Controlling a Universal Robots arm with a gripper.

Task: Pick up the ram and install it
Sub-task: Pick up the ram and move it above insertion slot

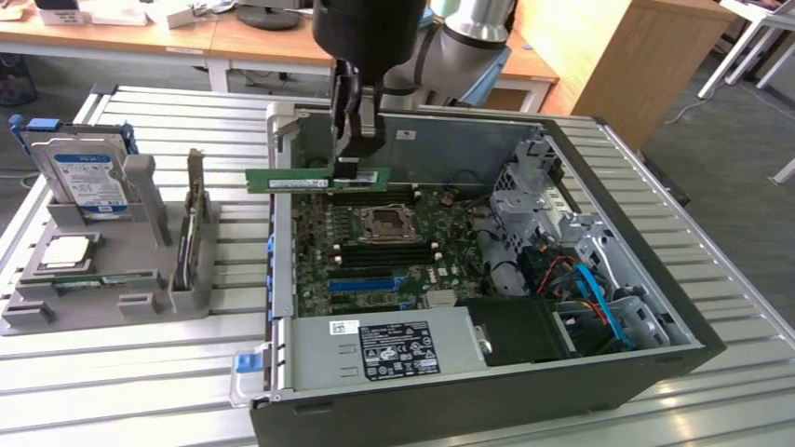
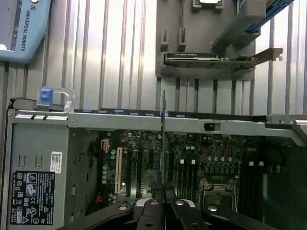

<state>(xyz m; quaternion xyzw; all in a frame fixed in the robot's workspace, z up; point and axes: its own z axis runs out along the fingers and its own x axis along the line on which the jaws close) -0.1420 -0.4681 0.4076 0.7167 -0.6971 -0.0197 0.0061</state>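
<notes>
The ram (image 1: 298, 180) is held up in the air over the open computer case (image 1: 695, 317), just above the far part of the green board (image 1: 435, 237). It is squeezed between the fingers of the gripper (image 1: 353, 173), which are shut tight on it. It is gripped near one end, not in the middle.

Harm could be done from here. The free end is stuck out past the case wall (image 1: 281, 233) on the exterior view's left, so the wall could be hit if the ram were brought down as it is. Because it is held off the middle, it could be tipped when pushed, and only one end would be seated. If it is not lined up with a black slot (image 1: 372, 198), the slot or the ram could be broken.

The ram is held level and stood on its thin edge. Its long side is run from the exterior view's left to right, the same way the black slots are laid. In the wrist view the ram (image 2: 162, 139) is seen edge-on as a thin line
</notes>
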